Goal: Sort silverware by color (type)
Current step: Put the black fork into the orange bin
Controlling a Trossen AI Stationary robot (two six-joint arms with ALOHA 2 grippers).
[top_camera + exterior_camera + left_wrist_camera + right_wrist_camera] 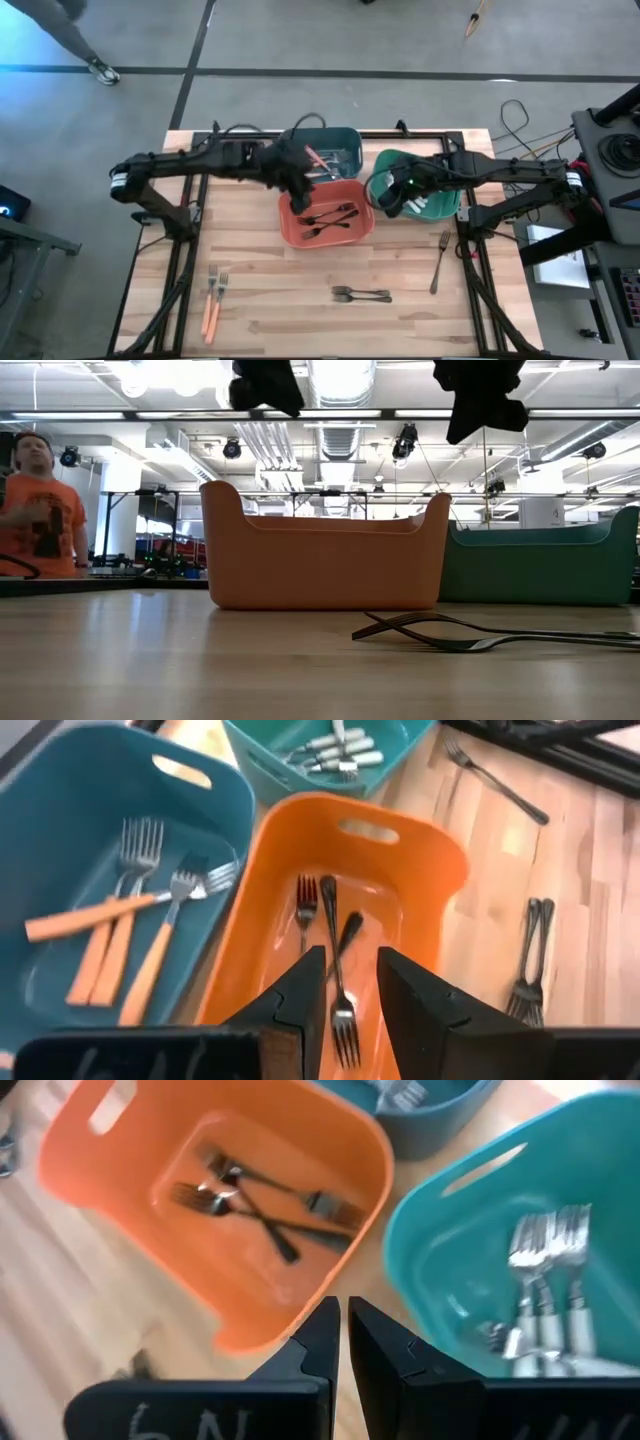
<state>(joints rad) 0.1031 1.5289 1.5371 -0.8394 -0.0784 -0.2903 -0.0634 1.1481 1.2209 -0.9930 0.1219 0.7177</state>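
My left gripper [296, 186] hovers over the orange-red bin's [290, 232] far left part, slightly open and empty [350, 965]. My right gripper [393, 196] hovers at the green bin's [440, 212] left rim, shut and empty [340, 1318]. Black forks [335, 945] lie in the orange-red bin. Orange-handled forks [120, 935] lie in the teal bin [348, 137]. Silver forks [545, 1275] lie in the green bin. On the table lie two orange-handled forks [212, 300], a pair of black forks [360, 294] and one dark fork [440, 260].
The three bins stand close together at the table's far middle. The low view shows the orange-red bin [320, 550], the green bin [540, 565] and the black forks [480, 635] in front. A person in an orange shirt [35, 510] stands beyond the table.
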